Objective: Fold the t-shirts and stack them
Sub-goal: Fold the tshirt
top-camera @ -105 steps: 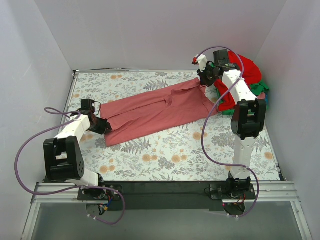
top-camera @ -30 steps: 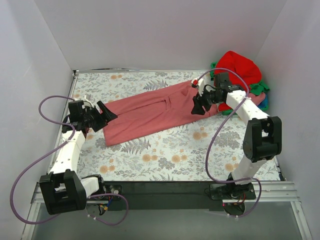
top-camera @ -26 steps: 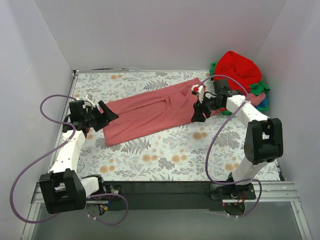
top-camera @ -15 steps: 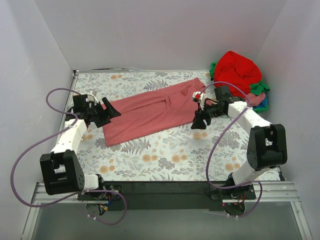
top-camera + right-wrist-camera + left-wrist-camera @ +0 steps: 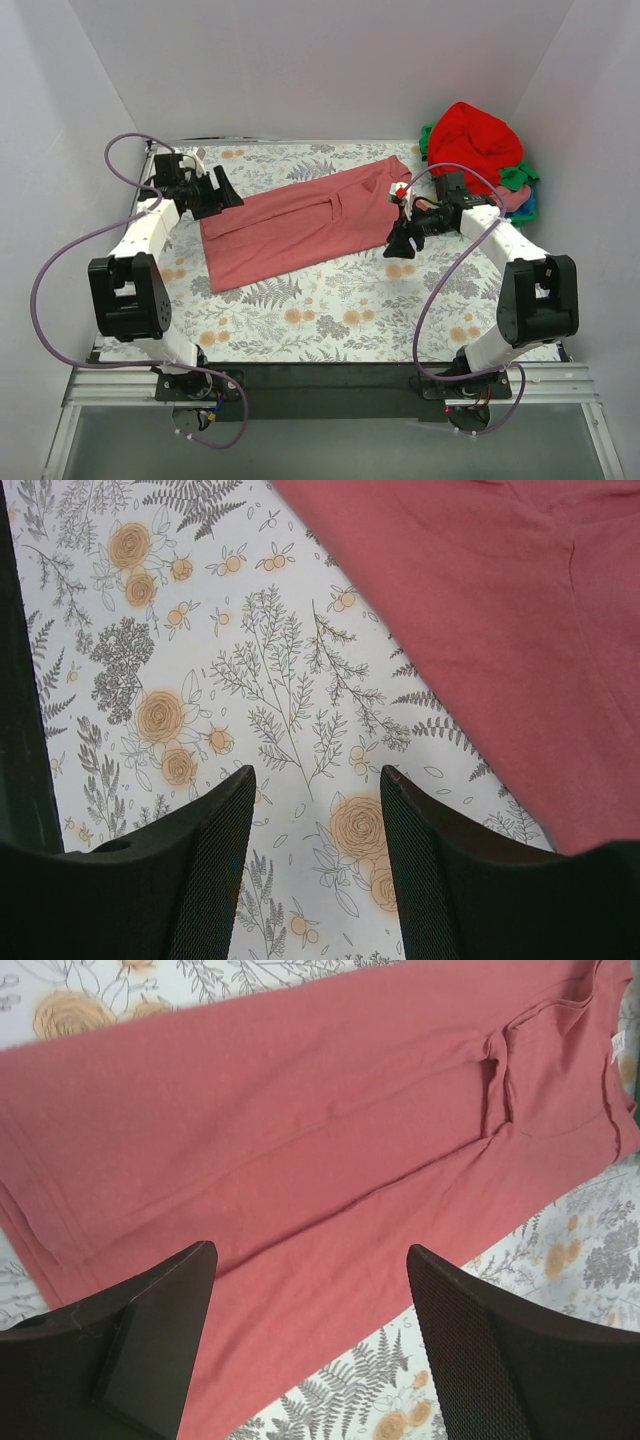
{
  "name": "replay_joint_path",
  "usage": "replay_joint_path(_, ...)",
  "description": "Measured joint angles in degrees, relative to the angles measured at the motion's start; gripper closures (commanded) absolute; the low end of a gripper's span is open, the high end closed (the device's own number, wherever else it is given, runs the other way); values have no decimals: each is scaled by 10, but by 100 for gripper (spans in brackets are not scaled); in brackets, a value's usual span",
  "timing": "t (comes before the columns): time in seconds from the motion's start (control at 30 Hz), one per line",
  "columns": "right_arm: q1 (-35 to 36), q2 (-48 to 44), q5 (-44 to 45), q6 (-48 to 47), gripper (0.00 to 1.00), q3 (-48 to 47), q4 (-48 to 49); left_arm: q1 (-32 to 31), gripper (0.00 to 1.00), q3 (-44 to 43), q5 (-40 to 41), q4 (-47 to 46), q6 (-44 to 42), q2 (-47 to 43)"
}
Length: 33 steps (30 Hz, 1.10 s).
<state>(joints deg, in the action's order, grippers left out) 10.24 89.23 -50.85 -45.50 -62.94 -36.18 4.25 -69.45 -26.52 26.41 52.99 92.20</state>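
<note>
Both claws gape empty: left claw (image 5: 216,190) over the one flat rose t-shirt (image 5: 300,222), right claw (image 5: 403,241) just beside its edge. One red t-shirt (image 5: 480,135) lies heaped beyond the right claw.

My floral table (image 5: 330,310) carries the rose t-shirt (image 5: 300,225) spread flat under my left claw (image 5: 222,190), its edge just beside my right claw (image 5: 400,243); heaped shirts (image 5: 480,140) lie beyond the right claw
</note>
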Motion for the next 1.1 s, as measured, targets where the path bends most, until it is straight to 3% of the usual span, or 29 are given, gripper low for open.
replay_joint_path(0.43,-5,-5,-9,-10,41,1,0,-7,18,-37,11,-17,-161,75)
replay_joint_path(0.73,-7,-5,-19,-12,41,1,0,-7,21,-63,19,-30,-261,115)
replay_joint_path(1.1,-9,-4,-21,-13,41,1,-2,-11,27,-144,34,-15,-311,230)
